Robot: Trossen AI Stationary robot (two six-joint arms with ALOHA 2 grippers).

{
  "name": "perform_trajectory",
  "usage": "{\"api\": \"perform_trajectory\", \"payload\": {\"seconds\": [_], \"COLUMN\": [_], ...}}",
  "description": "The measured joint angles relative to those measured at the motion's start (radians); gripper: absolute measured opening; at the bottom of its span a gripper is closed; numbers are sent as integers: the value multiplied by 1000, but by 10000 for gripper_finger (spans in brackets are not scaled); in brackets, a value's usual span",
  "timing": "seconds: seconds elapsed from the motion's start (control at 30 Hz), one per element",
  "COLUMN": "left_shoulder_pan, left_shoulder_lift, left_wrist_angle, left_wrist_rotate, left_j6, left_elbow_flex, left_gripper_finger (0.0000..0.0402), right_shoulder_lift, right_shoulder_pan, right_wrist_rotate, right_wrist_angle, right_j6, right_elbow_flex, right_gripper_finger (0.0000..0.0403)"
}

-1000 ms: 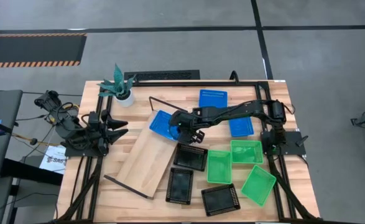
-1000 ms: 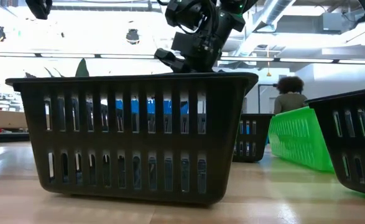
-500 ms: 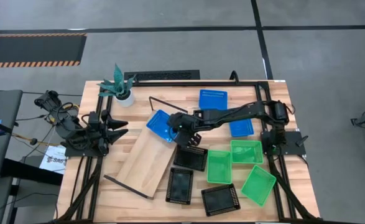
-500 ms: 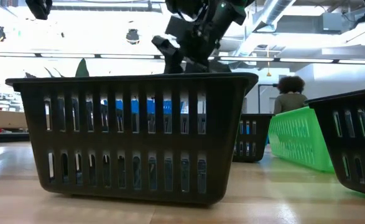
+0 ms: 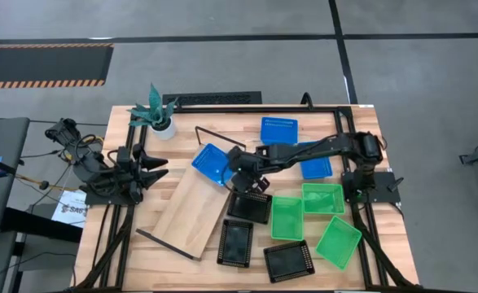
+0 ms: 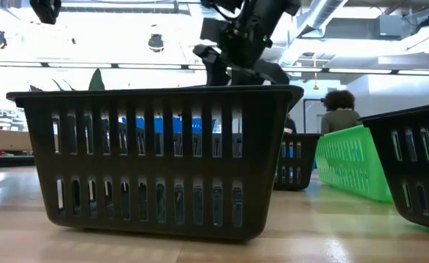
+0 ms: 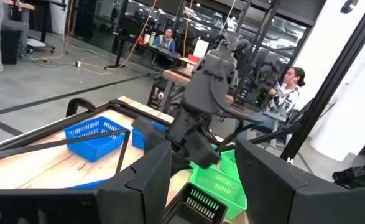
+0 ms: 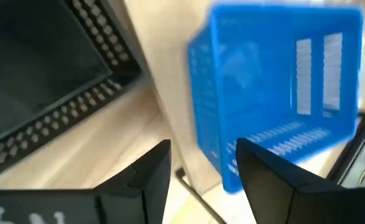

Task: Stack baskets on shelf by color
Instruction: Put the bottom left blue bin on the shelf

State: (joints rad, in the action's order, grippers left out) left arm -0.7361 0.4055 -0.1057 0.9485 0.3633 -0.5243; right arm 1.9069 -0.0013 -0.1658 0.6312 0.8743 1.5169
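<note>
A blue basket [image 5: 212, 163] [image 8: 275, 81] sits on the far end of the shelf [image 5: 191, 203], a light-wood plank lying aslant on the table. My right gripper [image 5: 237, 169] [image 8: 204, 168] [image 6: 240, 69] hovers open just beside the basket's near right corner, fingers pointing slantwise down. Two more blue baskets [image 5: 278, 129] [image 5: 314, 164] lie on the table farther right. Black baskets [image 5: 249, 206] [image 5: 236, 242] [image 5: 288, 260] and green baskets [image 5: 287, 217] [image 5: 323, 198] [image 5: 339, 241] lie near the front right. My left gripper [image 5: 159, 163] [image 7: 204, 168] waits open at the table's left.
A potted plant [image 5: 159, 114] stands at the far left. The shelf's black wire frame [image 5: 218, 134] rises at its far end, close behind the blue basket. One black basket [image 6: 156, 161] fills the low view. People sit in the room beyond the table.
My right gripper has opened, letting go of the blue basket. It has risen a little, drawn slightly toward the table's near edge, and rolled about its own axis. The blue basket stays on the shelf's far end.
</note>
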Motion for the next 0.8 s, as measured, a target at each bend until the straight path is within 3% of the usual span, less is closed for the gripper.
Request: {"api": "perform_trajectory", "payload": {"seconds": [0.47, 0.8], "left_shoulder_pan": [0, 0], "left_shoulder_lift": [0, 0], "left_wrist_angle": [-20, -24], "left_wrist_rotate": [0, 0], "left_j6": [14, 19], "left_elbow_flex": [0, 0], "left_gripper_finger": [169, 169], "right_shoulder_lift": [12, 8], "right_shoulder_pan": [-93, -59], "right_wrist_rotate": [-5, -20], "right_wrist_angle": [-43, -98], "right_j6": [-36, -39], "right_elbow_flex": [0, 0], "right_gripper_finger": [161, 141]}}
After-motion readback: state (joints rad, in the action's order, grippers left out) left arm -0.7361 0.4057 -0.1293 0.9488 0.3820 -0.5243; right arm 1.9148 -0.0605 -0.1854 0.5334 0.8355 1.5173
